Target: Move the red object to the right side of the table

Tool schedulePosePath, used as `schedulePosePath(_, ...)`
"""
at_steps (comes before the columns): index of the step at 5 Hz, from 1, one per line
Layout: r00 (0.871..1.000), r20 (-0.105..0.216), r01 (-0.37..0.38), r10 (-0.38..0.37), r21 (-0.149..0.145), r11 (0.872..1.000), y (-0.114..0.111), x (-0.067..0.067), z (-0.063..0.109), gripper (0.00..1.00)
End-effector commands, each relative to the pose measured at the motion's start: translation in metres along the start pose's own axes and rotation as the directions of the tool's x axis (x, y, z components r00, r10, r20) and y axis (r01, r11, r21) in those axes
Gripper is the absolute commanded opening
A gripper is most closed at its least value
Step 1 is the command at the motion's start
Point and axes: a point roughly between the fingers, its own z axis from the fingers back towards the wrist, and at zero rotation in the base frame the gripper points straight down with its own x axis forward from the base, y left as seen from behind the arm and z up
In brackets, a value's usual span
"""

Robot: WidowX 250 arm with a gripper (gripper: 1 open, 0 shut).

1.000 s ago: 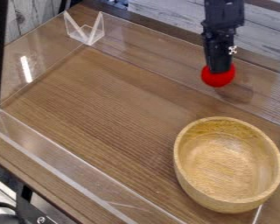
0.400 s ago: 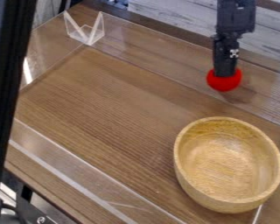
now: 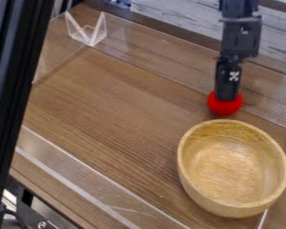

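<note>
The red object (image 3: 224,104), a small round red ball, sits on the brown wooden table (image 3: 110,107) at the far right, just behind the wooden bowl. My gripper (image 3: 228,92) hangs straight down over it, black with white marks, and its tip is on the ball's top. From this angle the fingers form one narrow dark column, so whether they are apart does not show. The gripper hides the ball's top.
A round light wooden bowl (image 3: 193,134), with nothing in it, takes up the front right corner right in front of the ball. Low clear acrylic walls edge the table. A clear folded stand (image 3: 86,29) is at the back left. A dark post (image 3: 21,72) crosses the left foreground.
The gripper and the red ball have moved together toward the front of the table, closer to the bowl's far rim.
</note>
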Motion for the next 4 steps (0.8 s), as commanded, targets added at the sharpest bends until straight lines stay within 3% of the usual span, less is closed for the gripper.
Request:
schedulePosePath(1,0.999,0.051,-0.014,0.008,0.108,0.994,-0.011,-0.013,0.042,1.00)
schedulePosePath(2,0.998,0.053,-0.041,0.034,0.134,0.990,-0.025,-0.021,0.056,1.00)
schedulePosePath(3,0.990,0.090,-0.124,0.109,0.181,0.976,-0.038,-0.035,0.079,1.00)
schedulePosePath(4,0.987,0.094,-0.147,0.132,0.177,0.973,-0.029,-0.044,0.069,1.00)
